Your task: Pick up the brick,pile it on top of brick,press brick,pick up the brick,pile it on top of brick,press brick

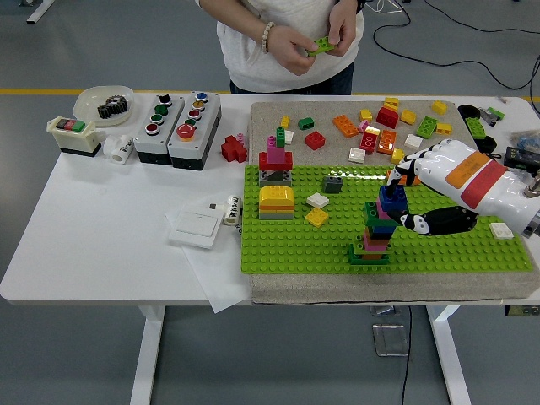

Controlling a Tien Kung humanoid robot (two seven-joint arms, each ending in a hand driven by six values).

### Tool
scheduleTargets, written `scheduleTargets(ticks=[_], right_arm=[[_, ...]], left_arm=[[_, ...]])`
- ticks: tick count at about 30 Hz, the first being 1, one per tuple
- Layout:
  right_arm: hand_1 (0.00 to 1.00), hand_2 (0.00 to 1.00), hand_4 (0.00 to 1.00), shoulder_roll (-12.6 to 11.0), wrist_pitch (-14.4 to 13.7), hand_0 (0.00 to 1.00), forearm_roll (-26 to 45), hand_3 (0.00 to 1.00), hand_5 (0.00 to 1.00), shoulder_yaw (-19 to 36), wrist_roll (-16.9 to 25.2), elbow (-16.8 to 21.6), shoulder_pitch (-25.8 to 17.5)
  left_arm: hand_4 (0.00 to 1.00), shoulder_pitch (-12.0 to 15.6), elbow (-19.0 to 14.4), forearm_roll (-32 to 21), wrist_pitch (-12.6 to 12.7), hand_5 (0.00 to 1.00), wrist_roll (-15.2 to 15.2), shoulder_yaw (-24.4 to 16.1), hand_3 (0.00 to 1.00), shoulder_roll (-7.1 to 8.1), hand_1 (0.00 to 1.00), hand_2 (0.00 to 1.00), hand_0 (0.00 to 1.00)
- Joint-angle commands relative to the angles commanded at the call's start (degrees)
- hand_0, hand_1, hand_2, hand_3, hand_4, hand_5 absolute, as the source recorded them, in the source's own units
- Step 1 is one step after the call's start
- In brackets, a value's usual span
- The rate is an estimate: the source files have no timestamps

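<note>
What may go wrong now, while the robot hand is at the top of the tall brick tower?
The right hand grips the blue brick atop a narrow tower; uneven pressing might tilt or topple it. The thumb lies beside the tower and might knock it when withdrawing.

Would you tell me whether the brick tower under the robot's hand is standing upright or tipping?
Upright: the brick tower rises straight from the green baseplate, with the right hand at its blue top brick.
</note>
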Motion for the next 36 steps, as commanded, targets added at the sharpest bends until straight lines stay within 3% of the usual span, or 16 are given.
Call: scheduleTargets(ticks=[36], right_arm=[[0.459, 0.552, 0.713, 1.5, 0.2, 0.275, -1.0, 0.53, 0.412, 1.4, -0.5, -1.1, -2.6]], left_arm=[[0.663, 0.0, -0.1, 0.2, -0.1, 0.795, 0.1, 0.0, 0.624, -0.02, 0.548, 0.592, 0.451]])
